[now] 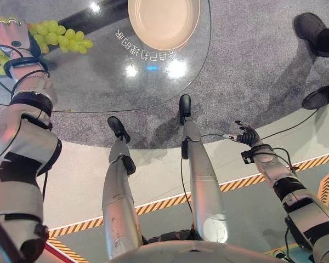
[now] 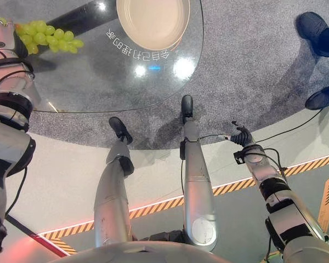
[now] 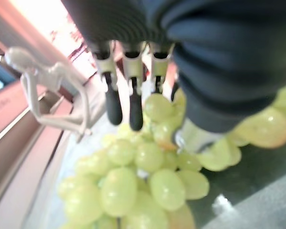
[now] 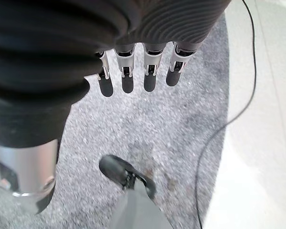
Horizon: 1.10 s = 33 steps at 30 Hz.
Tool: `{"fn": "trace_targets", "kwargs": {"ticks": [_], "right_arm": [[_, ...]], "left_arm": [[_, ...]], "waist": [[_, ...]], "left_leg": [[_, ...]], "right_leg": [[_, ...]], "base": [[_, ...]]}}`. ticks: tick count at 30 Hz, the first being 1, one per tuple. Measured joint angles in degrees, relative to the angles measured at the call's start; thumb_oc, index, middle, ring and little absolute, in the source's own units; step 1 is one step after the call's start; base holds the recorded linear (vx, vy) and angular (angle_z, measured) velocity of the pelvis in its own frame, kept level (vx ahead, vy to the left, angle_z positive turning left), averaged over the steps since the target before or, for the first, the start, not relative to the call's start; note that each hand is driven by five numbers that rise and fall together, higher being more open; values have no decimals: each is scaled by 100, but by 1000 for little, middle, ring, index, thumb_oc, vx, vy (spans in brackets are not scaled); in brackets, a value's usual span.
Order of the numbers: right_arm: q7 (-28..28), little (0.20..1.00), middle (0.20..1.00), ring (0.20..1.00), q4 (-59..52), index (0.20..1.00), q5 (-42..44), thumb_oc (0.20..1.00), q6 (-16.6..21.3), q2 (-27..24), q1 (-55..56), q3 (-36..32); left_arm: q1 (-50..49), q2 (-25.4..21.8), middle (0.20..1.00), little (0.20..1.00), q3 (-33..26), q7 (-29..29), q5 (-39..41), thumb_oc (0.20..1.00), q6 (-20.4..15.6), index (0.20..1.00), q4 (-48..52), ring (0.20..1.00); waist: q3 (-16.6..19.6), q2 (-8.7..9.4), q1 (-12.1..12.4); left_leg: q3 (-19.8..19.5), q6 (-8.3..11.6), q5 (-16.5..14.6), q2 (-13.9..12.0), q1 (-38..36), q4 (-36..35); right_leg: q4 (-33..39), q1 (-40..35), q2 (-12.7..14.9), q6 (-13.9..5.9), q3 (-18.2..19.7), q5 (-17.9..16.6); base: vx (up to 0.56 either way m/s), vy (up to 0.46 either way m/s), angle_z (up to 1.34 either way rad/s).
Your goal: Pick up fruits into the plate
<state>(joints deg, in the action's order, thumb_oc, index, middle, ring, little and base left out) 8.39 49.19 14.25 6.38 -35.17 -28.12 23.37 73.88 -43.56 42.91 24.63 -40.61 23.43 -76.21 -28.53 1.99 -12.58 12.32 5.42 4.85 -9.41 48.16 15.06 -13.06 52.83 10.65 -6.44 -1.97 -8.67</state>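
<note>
A bunch of green grapes (image 1: 60,35) lies on the round glass table (image 1: 98,82) at its far left. My left hand (image 1: 12,34) hovers right over the bunch, with grapes showing on both sides of it. In the left wrist view its fingers (image 3: 113,102) reach straight down with their dark tips on the grapes (image 3: 148,176), and the thumb rests against the bunch. A beige plate (image 1: 164,22) with nothing in it stands at the table's far right. My right hand (image 1: 248,135) hangs low at the right over the floor, fingers (image 4: 127,81) relaxed and holding nothing.
A person's dark shoes (image 1: 312,27) (image 1: 318,97) stand on the grey carpet at the far right. A yellow-black striped line (image 1: 247,181) crosses the floor. A white frame-like object (image 3: 52,90) stands beyond the grapes.
</note>
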Motion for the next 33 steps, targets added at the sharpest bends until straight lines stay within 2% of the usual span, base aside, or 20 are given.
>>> {"fn": "trace_targets", "kwargs": {"ticks": [5, 10, 13, 17, 19, 24, 27, 33], "right_arm": [[39, 1000, 1000, 1000, -66, 1000, 48, 1000, 32, -7, -73, -1], [104, 1000, 1000, 1000, -282, 1000, 59, 1000, -2, -49, -111, -2], [111, 1000, 1000, 1000, -341, 1000, 59, 1000, -6, -52, -110, -3], [144, 1000, 1000, 1000, -473, 1000, 43, 1000, -5, -51, -99, -2], [155, 1000, 1000, 1000, -553, 1000, 33, 1000, 9, -51, -95, 1], [267, 1000, 1000, 1000, -944, 1000, 12, 1000, -33, -29, 72, 4], [388, 1000, 1000, 1000, -1243, 1000, -20, 1000, -106, 79, 245, 12], [481, 1000, 1000, 1000, -1352, 1000, -185, 1000, -303, 236, 400, 11]], "left_arm": [[-101, -8, 200, 200, -11, 128, -2, 200, 20, 200, 0, 200], [-123, -12, 200, 200, -11, 166, 17, 200, 0, 200, 1, 200], [-158, -40, 200, 200, -16, 235, 90, 200, -133, 200, 2, 200], [-280, -98, 200, 200, -42, 346, 836, 200, -528, 200, 28, 200], [-497, -106, 200, 200, -287, 492, 1557, 200, -858, 200, 132, 200], [-973, -93, 200, 200, -823, 687, 2653, 200, -1538, 200, 633, 200], [-1444, 80, 200, 200, -1204, 745, 3510, 200, -2006, 200, 1047, 200], [-2053, 308, 200, 200, -1701, 781, 4205, 200, -2457, 200, 1637, 200]], "waist": [[57, 98, 9], [59, 103, 15], [59, 103, 24], [59, 103, 29], [59, 103, 47], [59, 103, 169], [58, 104, 286], [47, 112, 423]], "left_leg": [[-43, 46, -50, -82, 41, 95], [-44, 51, -54, -82, 41, 95], [-43, 52, -55, -82, 24, 95], [-40, 58, -60, -81, -82, 94], [-33, 62, -63, -78, -196, 77], [-47, 64, -64, -73, -384, 62], [-79, 68, -67, -69, -640, 26], [-140, 60, -18, -6, -973, -182]], "right_leg": [[10, 1, -80, 23, -3, -15], [13, 0, -81, 26, -2, -17], [12, -15, -83, 28, -1, -19], [12, -114, -83, 29, 4, -19], [21, -223, -85, 28, 11, -19], [34, -413, -86, 29, 7, -18], [97, -707, -83, 28, -36, -17], [196, -1016, -63, 27, -97, -17]], "base": [[3, -6, -4], [-1, 6, 0], [-2, 11, 0], [0, 0, 0], [0, 0, 0], [-1, -6, 0], [-8, -34, 4], [-1, -8, 3]]}}
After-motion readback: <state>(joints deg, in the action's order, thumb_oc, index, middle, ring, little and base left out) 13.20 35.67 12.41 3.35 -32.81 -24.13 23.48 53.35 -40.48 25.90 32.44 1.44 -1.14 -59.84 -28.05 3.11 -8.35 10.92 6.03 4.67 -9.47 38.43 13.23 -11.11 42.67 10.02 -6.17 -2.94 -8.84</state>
